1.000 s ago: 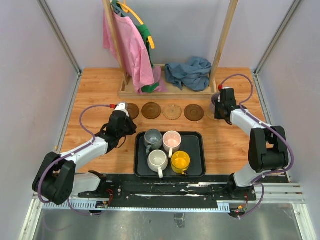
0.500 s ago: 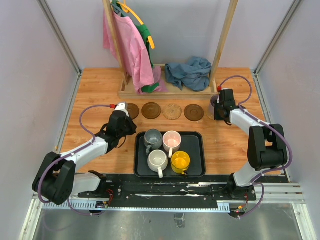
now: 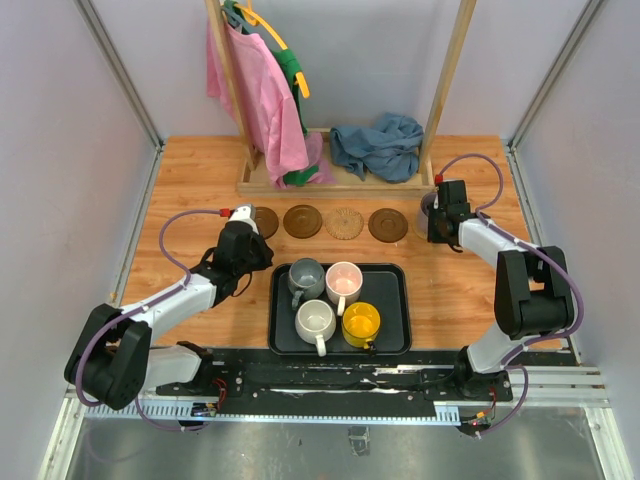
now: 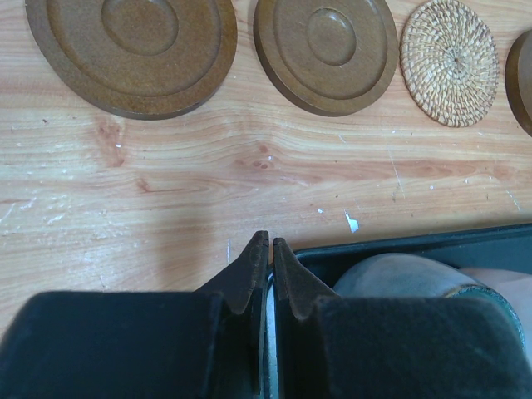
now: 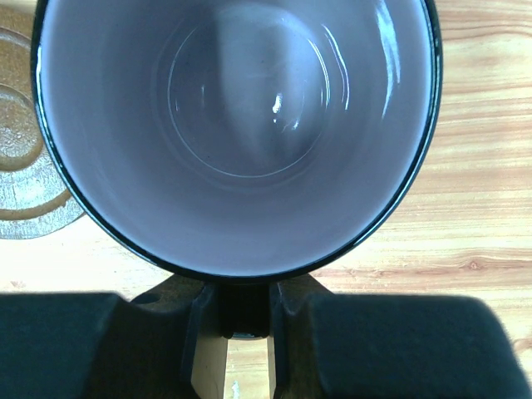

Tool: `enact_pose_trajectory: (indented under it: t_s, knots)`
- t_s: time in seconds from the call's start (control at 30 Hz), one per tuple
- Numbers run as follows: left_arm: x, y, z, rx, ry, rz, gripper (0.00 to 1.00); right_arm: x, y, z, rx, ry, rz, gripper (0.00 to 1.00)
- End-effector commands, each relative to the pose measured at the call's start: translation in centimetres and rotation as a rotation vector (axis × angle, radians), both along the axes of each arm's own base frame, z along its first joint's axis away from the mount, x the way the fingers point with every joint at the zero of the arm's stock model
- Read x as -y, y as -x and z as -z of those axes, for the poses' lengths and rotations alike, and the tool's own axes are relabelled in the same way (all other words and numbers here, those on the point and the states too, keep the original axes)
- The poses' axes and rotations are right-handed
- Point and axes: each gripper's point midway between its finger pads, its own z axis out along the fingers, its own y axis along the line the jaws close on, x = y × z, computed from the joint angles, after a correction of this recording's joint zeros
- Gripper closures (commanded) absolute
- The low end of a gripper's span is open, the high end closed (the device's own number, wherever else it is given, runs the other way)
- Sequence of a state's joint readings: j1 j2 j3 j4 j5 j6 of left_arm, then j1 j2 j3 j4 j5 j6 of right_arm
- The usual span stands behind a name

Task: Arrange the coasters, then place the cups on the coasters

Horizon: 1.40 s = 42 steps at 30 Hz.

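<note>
The right gripper (image 5: 243, 317) is clamped on the handle of the lavender-grey glazed mug with a dark rim (image 5: 237, 125). The mug stands upright directly ahead of its fingers. Ahead and just to the gripper's left, a dark brown round wooden coaster (image 5: 17, 179) lies on the wooden desk (image 5: 482, 208). The mug's bowl hides whatever lies beneath it, so centring over a coaster cannot be checked. Lower it straight and level, and release only once the base sits flat. Then draw back along the handle's line to avoid nudging it. The left gripper (image 4: 270, 249) has its fingers together and empty, with the black rectangular tray (image 4: 399, 243) just to its right.
</note>
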State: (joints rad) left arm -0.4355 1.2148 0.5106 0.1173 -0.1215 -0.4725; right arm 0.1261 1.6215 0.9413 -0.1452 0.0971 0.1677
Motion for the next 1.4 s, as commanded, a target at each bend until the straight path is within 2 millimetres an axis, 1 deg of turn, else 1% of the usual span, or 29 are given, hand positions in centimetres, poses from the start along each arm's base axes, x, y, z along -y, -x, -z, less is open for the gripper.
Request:
enact_pose_trajectory:
  t_s: [0.0,0.17,0.3,0.43,0.83,0.9,1.0,1.03,1.1,1.27,1.37]
  knots:
    - [0.2,-0.2,-0.2,0.011,0.003,0.003,0.9,0.2,-1.2,-0.8,0.054,-0.018,0.03,0.99]
    - [0.2,-0.2,-0.2,0.014,0.004,0.001,0.9,0.3,-0.9,-0.5,0.036,-0.02,0.042,0.98]
    - [0.2,-0.2,-0.2,0.015,0.004,0.002,0.9,0.3,-0.7,-0.2,0.02,-0.022,0.05,0.89]
    - [0.2,-0.2,-0.2,0.016,0.003,0.001,0.9,0.3,-0.4,-0.2,0.01,-0.026,0.051,0.77]
    - [0.2,-0.2,0.0,0.01,0.003,0.002,0.91,0.4,0.4,-0.2,-0.012,-0.023,0.059,0.57]
    - [0.2,-0.1,0.0,0.01,0.002,0.004,0.91,0.4,0.7,-0.2,-0.016,-0.028,0.063,0.5]
    - [0.2,-0.1,-0.1,0.013,0.004,0.005,0.91,0.2,1.4,-0.5,-0.015,-0.04,0.07,0.33]
    - [0.2,-0.1,-0.1,0.012,0.004,0.005,0.91,0.2,1.7,-0.7,-0.014,-0.046,0.073,0.28]
    - [0.2,0.0,-0.1,0.011,0.004,0.007,0.91,0.0,2.4,-1.1,-0.012,-0.05,0.074,0.23]
    - [0.2,0.0,-0.3,0.016,0.006,0.007,0.91,-1.3,5.0,-3.4,0.024,-0.054,0.052,0.18]
    - [0.3,0.0,-0.4,0.019,0.008,0.01,0.91,-2.5,6.7,-5.4,0.059,-0.063,0.03,0.15]
